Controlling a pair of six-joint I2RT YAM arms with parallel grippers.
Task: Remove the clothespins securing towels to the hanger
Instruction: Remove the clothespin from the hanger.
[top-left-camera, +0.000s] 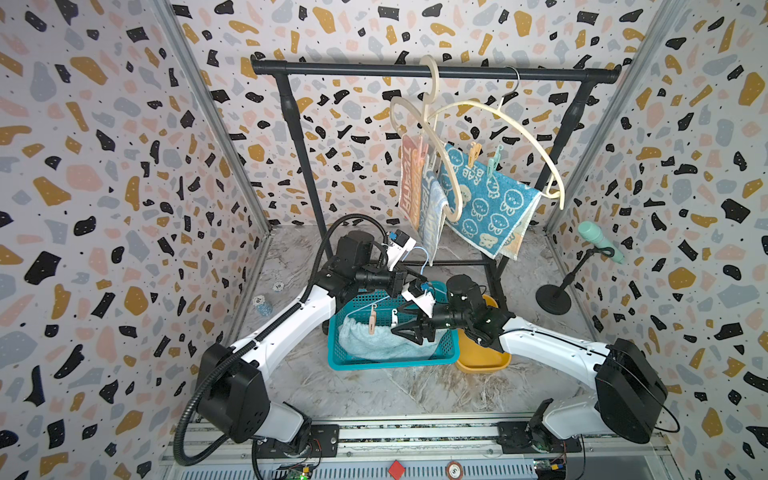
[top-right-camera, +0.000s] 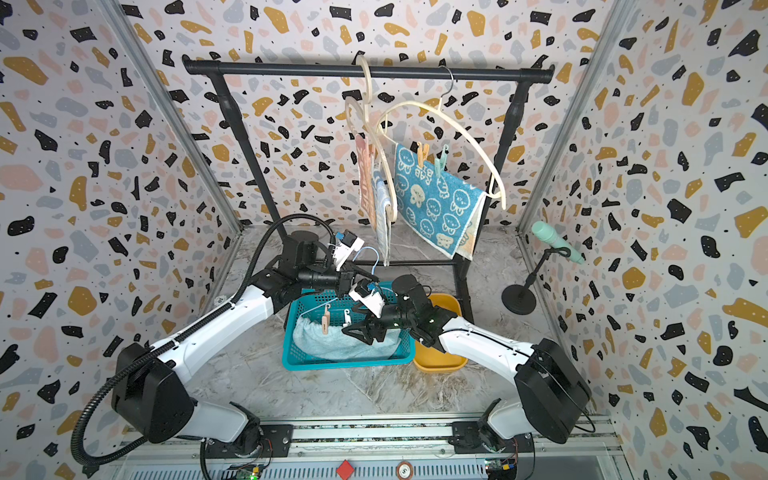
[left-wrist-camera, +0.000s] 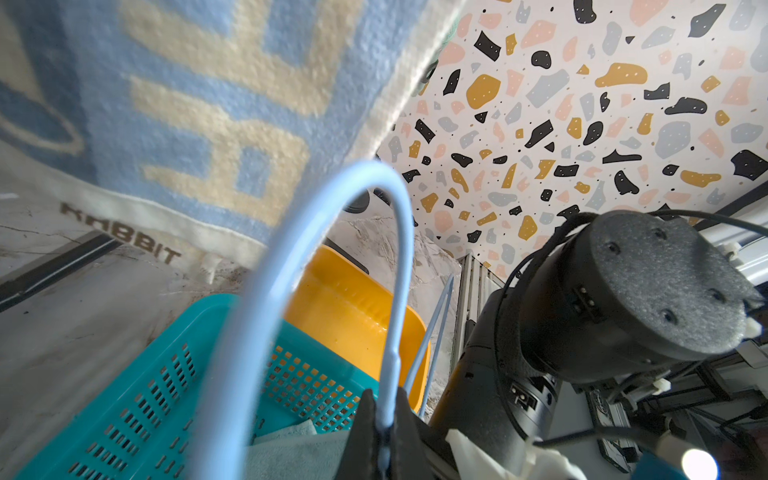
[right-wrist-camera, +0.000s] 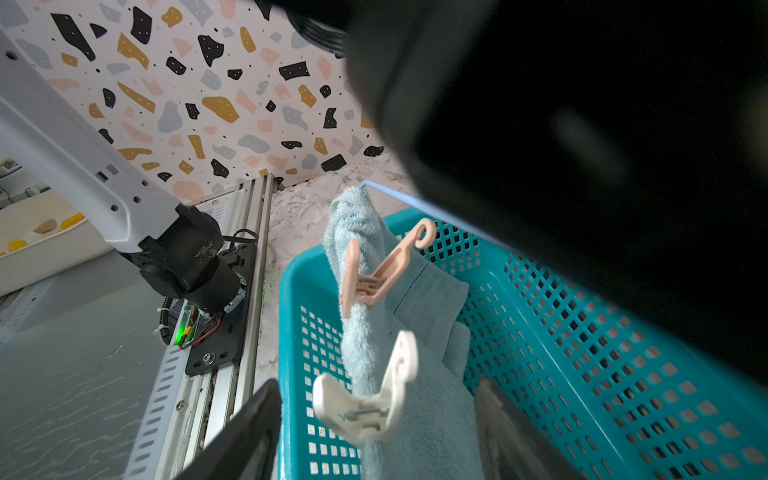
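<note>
- The left gripper (left-wrist-camera: 384, 422) is clamped tight on a thin pale blue wire hanger (left-wrist-camera: 399, 232) over a teal perforated plastic basket (top-left-camera: 353, 362).
- A plain pale blue terry towel (top-left-camera: 374, 343) droops from it into the basket, pinned by a peach plastic clothespin (right-wrist-camera: 376, 270) and a white plastic clothespin (right-wrist-camera: 370, 395).
- The right gripper (right-wrist-camera: 376, 384) gapes wide around the white clothespin, gripping nothing.
- The left arm's black wrist crowds just above it.
- A yellow plastic tub (top-left-camera: 482, 361) sits against the basket.

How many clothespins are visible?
4: peach clothespin and white clothespin on the pale blue towel over the basket; yellow clothespin and mint clothespin on the rabbit towel. Others may be hidden.
</note>
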